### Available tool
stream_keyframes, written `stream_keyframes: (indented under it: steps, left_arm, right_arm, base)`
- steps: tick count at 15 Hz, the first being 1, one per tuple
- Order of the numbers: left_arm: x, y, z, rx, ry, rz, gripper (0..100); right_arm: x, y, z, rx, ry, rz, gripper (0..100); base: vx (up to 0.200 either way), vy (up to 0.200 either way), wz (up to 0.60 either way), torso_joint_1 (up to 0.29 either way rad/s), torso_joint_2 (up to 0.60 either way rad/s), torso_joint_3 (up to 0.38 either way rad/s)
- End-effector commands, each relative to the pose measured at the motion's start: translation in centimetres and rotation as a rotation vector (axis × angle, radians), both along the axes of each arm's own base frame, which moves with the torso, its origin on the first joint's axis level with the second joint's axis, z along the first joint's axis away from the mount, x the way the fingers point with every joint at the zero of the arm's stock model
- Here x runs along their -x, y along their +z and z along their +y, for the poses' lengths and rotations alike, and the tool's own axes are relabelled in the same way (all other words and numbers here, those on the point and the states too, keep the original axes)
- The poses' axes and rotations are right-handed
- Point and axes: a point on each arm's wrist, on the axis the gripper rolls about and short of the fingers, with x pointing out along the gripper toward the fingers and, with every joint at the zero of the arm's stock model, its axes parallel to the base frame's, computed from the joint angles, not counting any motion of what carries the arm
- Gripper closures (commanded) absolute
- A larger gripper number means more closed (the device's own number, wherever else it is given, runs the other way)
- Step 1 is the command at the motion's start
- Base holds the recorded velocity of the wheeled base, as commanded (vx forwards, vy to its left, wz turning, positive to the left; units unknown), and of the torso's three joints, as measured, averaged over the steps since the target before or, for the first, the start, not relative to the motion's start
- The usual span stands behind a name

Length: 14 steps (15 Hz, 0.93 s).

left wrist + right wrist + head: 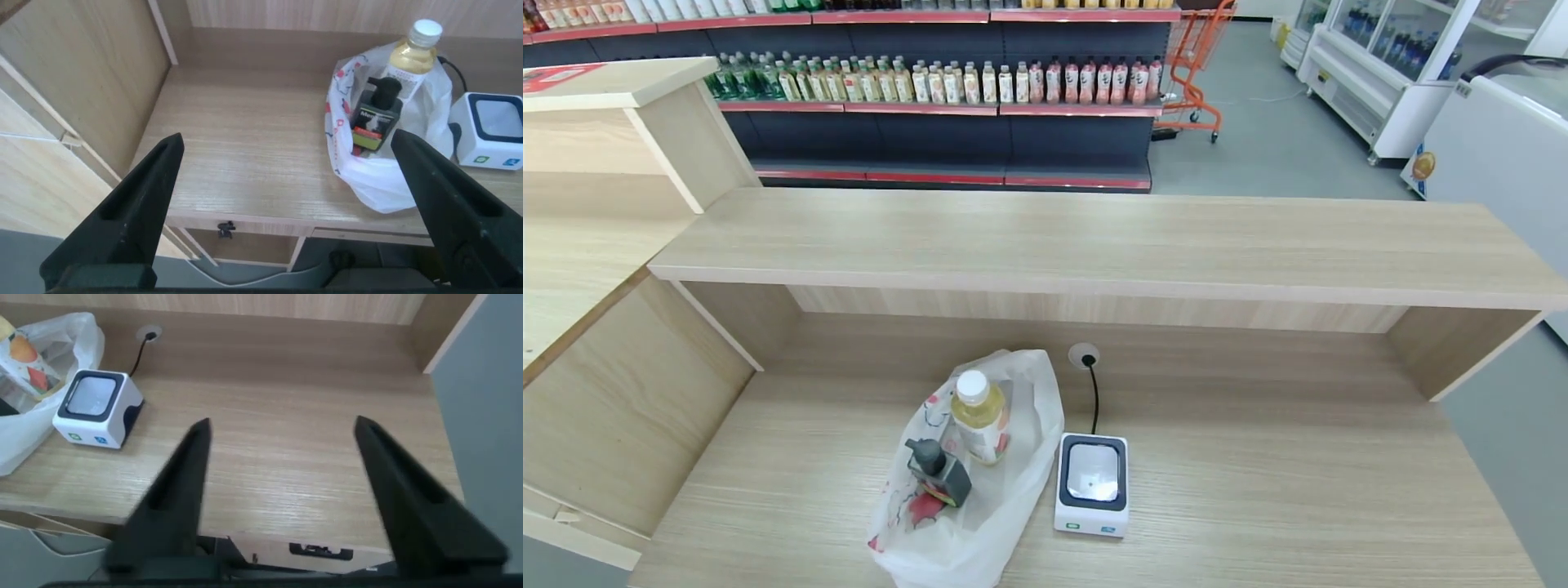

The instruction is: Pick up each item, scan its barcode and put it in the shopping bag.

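Note:
A white plastic shopping bag stands on the wooden counter. Inside it are a yellow drink bottle with a white cap and a dark bottle with a black top. The white barcode scanner sits just beside the bag, its cable running to a hole in the counter. My left gripper hangs open above the counter's front left edge, back from the bag. My right gripper is open over bare counter, to the right of the scanner.
The counter has a raised shelf at the back and a side wall on the left. Beyond it stand store shelves with drinks, an orange cart and freezers.

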Motion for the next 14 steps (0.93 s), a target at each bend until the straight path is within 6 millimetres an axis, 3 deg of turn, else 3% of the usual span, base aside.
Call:
stream_keyframes:
  steps: [1,14]
  left_arm:
    - [-0.01,0.0,0.0,0.0,0.0,0.002,0]
    - [-0.01,0.0,0.01,0.0,-0.002,0.002,0]
  right_arm:
    - [-0.03,0.01,0.0,0.001,0.0,0.003,100]
    - [-0.03,0.01,0.0,-0.001,0.0,0.003,100]
  base:
    - [0.0,0.0,0.0,0.0,0.0,0.0]
    - [0.0,0.0,0.0,0.0,0.0,0.0]
